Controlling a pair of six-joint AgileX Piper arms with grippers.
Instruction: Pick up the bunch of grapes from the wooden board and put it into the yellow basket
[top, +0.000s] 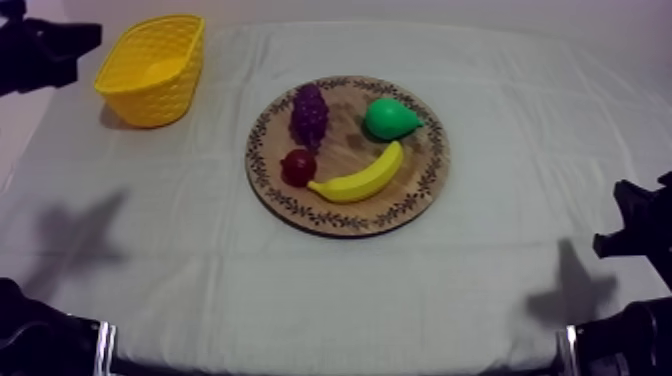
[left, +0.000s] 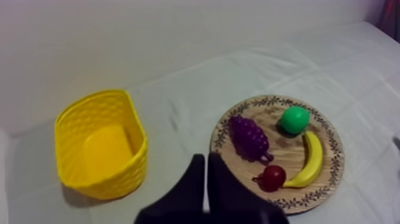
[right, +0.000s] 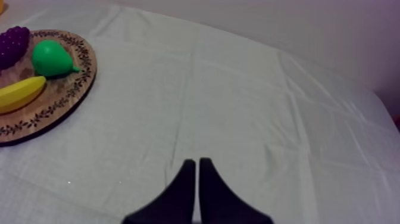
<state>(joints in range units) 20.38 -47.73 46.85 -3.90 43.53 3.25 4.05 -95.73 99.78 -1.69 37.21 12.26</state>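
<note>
A purple bunch of grapes (top: 309, 115) lies on the round wooden board (top: 425, 190), at its far left part. With it on the board are a green pear (top: 390, 118), a banana (top: 360, 180) and a small red fruit (top: 298, 167). The yellow basket (top: 150, 70) stands empty at the far left of the table. My left gripper (left: 206, 157) is shut on nothing and hangs over the left side of the table. My right gripper (right: 197, 161) is shut, holds nothing, and sits over bare cloth well right of the board (right: 65, 98).
Part of my right arm (top: 635, 230) shows as a black shape at the table's right edge. The grey-white cloth (top: 200, 260) covers the table around the board. A pale wall rises behind the table's far edge.
</note>
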